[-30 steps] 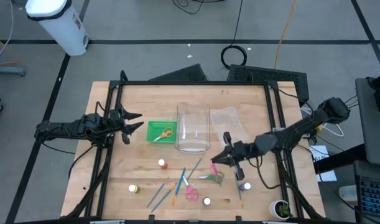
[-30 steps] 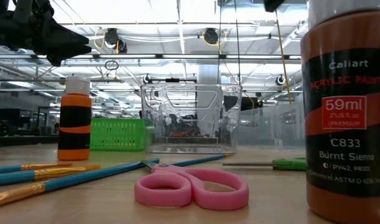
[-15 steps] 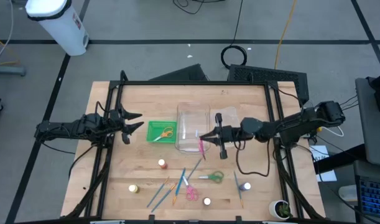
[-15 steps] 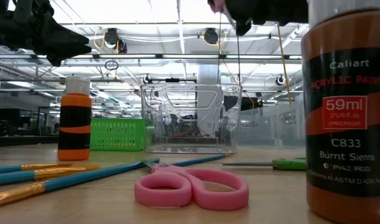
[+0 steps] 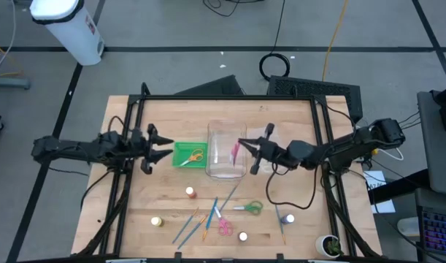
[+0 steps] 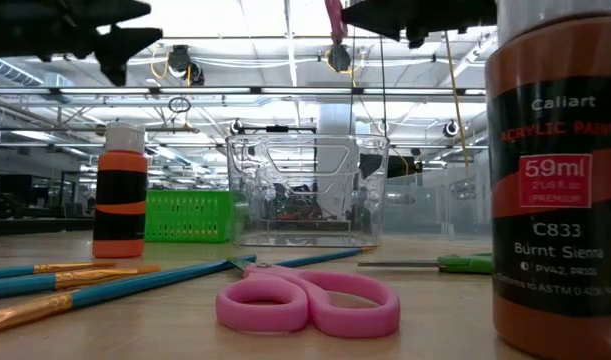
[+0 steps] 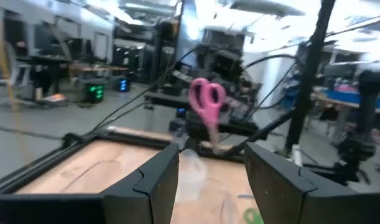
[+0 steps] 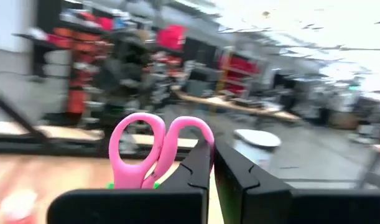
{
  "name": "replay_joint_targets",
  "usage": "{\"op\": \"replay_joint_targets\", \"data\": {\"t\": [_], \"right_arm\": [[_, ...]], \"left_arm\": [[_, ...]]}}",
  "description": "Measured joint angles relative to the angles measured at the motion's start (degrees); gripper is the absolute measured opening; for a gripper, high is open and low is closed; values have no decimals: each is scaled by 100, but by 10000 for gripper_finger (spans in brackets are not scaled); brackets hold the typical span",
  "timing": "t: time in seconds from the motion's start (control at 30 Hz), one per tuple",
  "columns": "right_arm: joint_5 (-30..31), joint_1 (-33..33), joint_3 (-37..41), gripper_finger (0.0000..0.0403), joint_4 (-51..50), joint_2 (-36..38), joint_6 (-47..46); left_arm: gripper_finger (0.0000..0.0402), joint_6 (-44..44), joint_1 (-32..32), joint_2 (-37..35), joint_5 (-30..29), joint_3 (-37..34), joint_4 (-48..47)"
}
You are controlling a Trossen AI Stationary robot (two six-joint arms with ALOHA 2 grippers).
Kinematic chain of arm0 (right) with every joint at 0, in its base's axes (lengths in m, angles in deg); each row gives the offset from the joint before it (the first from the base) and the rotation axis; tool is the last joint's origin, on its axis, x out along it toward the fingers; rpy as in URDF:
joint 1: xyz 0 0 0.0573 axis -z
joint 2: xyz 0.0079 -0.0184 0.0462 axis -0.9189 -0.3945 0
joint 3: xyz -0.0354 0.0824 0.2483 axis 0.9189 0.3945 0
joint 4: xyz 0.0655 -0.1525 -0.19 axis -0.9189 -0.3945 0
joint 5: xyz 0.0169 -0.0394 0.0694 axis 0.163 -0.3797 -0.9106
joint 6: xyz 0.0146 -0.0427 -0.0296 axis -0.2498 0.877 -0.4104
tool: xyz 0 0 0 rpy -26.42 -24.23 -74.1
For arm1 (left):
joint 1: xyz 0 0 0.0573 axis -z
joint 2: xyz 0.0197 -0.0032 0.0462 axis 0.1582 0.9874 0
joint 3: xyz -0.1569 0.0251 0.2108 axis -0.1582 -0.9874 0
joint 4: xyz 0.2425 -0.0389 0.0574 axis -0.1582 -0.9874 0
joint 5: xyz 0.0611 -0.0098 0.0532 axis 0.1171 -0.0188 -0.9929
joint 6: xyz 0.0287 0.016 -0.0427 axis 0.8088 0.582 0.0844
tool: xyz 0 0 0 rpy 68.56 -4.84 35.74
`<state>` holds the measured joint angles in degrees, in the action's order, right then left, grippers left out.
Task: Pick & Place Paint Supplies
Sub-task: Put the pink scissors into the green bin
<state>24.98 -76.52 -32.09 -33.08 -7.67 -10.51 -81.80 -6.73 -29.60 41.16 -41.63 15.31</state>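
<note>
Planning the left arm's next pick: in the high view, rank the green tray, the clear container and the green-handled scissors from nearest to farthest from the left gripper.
1. Small green plastic tray, right beside the left gripper, toward the table's middle.
2. Clear plastic container, just beyond the tray.
3. Green-handled scissors, farthest, on the right half near the front.

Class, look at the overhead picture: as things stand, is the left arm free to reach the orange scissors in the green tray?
Probably yes: the left gripper hangs open beside the green tray, nothing covering the orange scissors.

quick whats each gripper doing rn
left gripper: open, holding nothing, beside the green basket
right gripper: shut on pink scissors, above the clear bin
</note>
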Motion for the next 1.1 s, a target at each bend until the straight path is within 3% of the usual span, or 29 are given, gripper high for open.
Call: {"op": "replay_joint_targets", "data": {"t": [0.33,0.47,0.6,0.77,1.1], "right_arm": [[1073,-266,0,0,-72,0,501],[1306,-275,0,0,-141,0,595],[1554,-273,0,0,-243,0,599],[1656,-273,0,0,-251,0,596],[1718,-273,2,0,-263,0,595]], "left_arm": [[186,-226,0,3094,-254,10,3593],[186,98,-4,4194,-177,377,4355],[186,586,-4,5081,-122,1219,4270],[186,521,-4,5971,-254,2468,3800],[186,968,-4,6941,-588,4260,1802]]}}
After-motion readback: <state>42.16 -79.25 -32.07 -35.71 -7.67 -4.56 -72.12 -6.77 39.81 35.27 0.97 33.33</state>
